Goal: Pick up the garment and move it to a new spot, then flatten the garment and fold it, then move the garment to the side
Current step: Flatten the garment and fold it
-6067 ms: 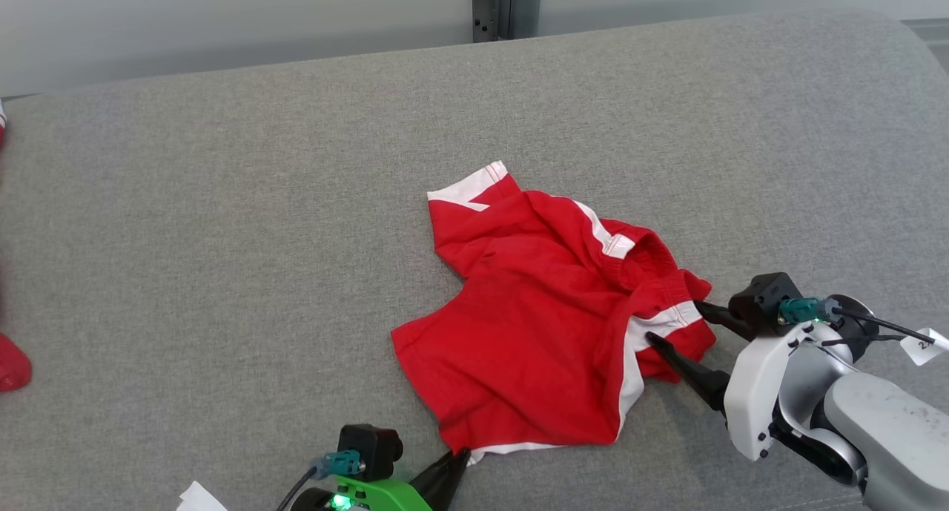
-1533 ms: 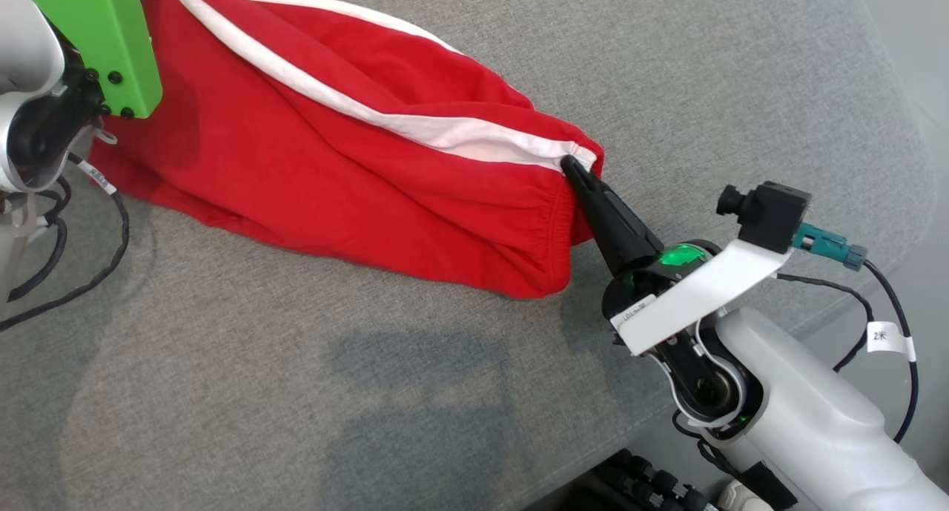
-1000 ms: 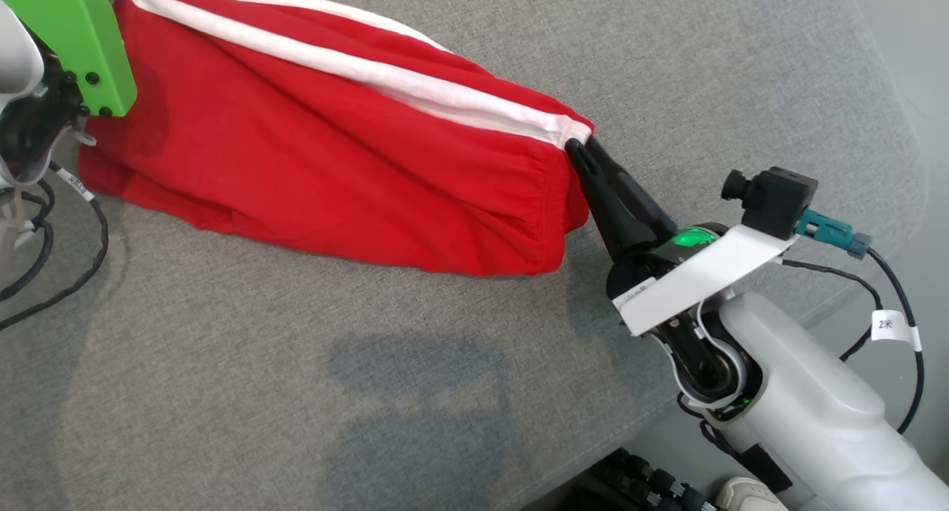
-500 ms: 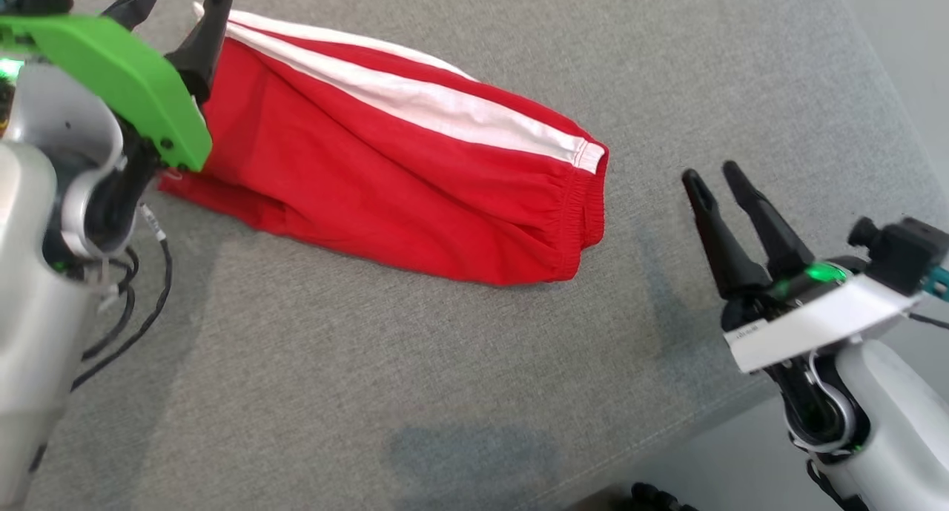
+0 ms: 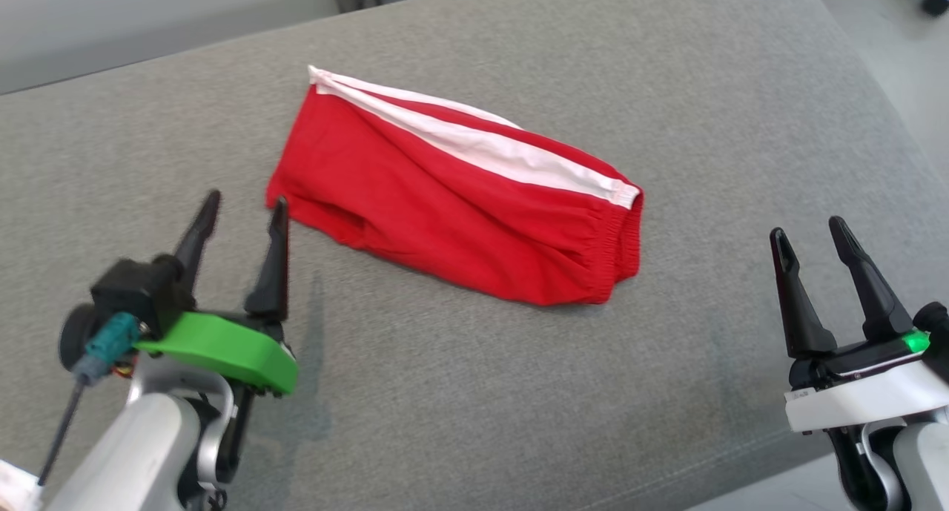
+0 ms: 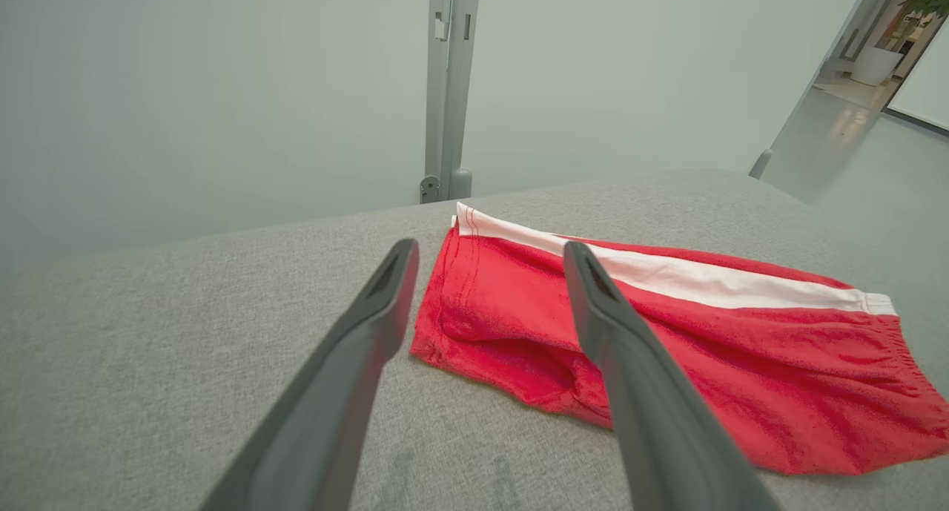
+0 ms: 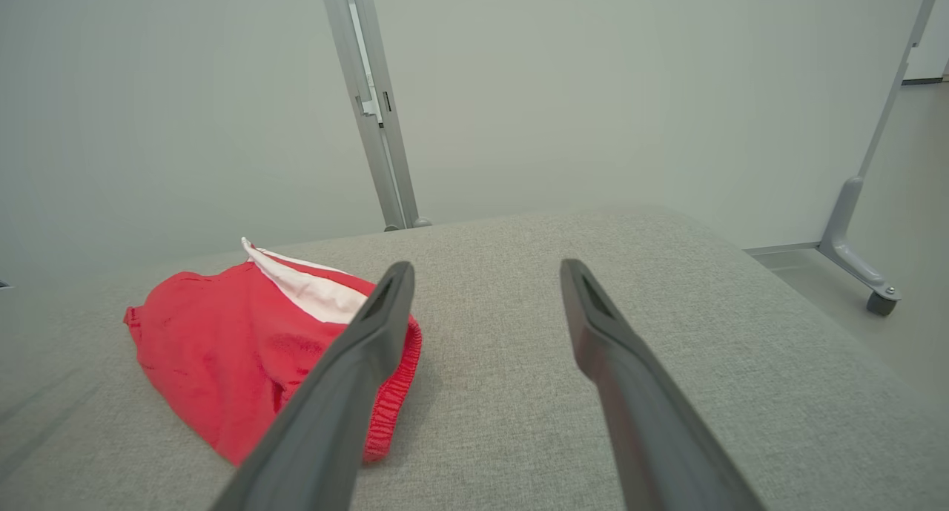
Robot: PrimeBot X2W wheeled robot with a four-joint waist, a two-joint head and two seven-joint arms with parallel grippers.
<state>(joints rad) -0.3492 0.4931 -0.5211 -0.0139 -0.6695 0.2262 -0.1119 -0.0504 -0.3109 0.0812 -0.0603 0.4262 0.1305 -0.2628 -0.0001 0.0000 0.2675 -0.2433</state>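
The red garment [image 5: 452,199] with a white stripe along its far edge lies stretched out on the grey cushion [image 5: 667,88], free of both grippers. My left gripper [image 5: 245,207] stands open at the lower left, just short of the garment's left end. At the lower right my right gripper [image 5: 808,229] is open too, well clear of the elastic waist end. The left wrist view has the garment [image 6: 667,348] lying beyond the open left gripper [image 6: 489,251]. Seen from the right wrist, the garment [image 7: 222,348] sits left of the open right gripper [image 7: 485,270].
The cushion's front edge [image 5: 667,474] runs across the lower right, with floor beyond it. A grey metal post [image 6: 445,88] stands against the pale wall behind the cushion. A wheeled frame leg [image 7: 860,236] stands on the floor to the right.
The left gripper opened and let go of the garment's end, and both grippers drew back toward me. The garment now lies loose on the cushion. The head camera also shifted.
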